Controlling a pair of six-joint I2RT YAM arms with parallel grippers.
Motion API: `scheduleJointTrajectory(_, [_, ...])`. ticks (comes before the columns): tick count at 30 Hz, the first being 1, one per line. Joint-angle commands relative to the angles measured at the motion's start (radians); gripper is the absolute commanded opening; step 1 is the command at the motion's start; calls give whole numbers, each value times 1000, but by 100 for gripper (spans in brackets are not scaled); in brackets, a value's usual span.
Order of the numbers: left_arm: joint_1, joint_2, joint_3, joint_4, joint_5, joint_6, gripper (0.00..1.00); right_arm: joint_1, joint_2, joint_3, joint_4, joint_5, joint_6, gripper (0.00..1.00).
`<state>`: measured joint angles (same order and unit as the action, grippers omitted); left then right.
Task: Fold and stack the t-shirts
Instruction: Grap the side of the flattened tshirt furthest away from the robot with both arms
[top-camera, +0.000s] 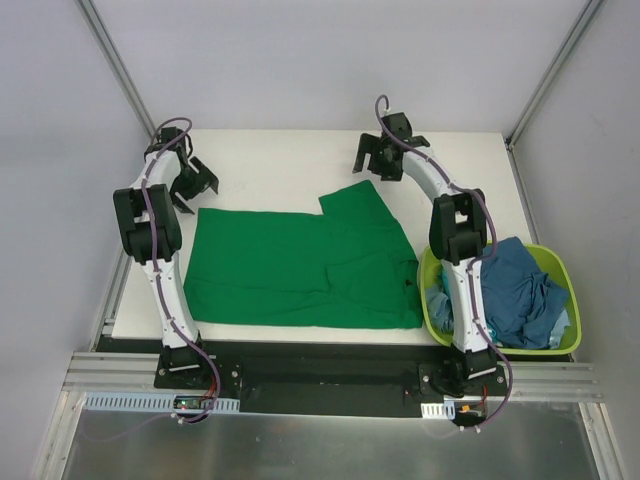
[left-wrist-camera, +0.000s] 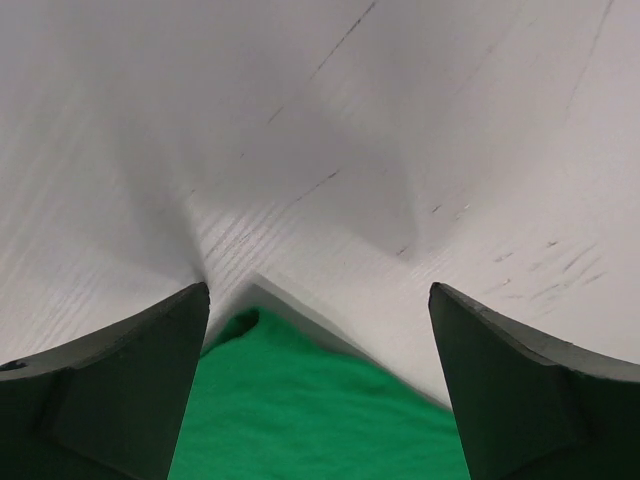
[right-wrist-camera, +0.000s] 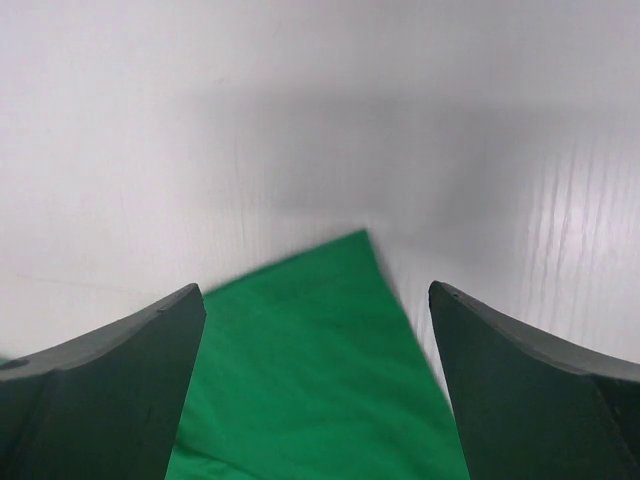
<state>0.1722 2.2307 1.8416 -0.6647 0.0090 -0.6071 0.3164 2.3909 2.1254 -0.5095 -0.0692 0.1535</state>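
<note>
A large bright green t-shirt (top-camera: 300, 268) lies flat on the white table (top-camera: 270, 165), partly folded, with a sleeve corner jutting toward the far side. My left gripper (top-camera: 195, 185) is open and empty, just beyond the shirt's far left corner, which shows between its fingers in the left wrist view (left-wrist-camera: 300, 410). My right gripper (top-camera: 375, 160) is open and empty, just beyond the jutting sleeve corner, seen in the right wrist view (right-wrist-camera: 320, 360). Blue and teal t-shirts (top-camera: 520, 295) lie crumpled in the basket.
A lime-green plastic basket (top-camera: 565, 345) stands at the table's near right, beside the right arm's base. Grey walls with metal frame posts enclose the table on the left, far and right sides.
</note>
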Motion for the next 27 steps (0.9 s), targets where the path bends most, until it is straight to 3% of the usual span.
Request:
scheduleJointTrajectory(1, [12, 26, 47, -55, 57, 36, 88, -17, 82, 143, -29, -86, -17, 96])
scheduleJointTrajectory(10, [12, 101, 62, -79, 152, 37, 56, -13, 172, 191, -61, -175, -8, 99])
scheduleJointTrajectory(17, [10, 38, -41, -84, 68, 41, 26, 3, 143, 116, -69, -166, -26, 82])
scheduleJointTrajectory(23, [10, 29, -35, -93, 75, 64, 0, 32, 131, 122, -99, -87, -87, 65])
scheduleJointTrajectory(27, [9, 11, -47, -101, 52, 86, 0, 41, 120, 122, -132, -8, -104, 59])
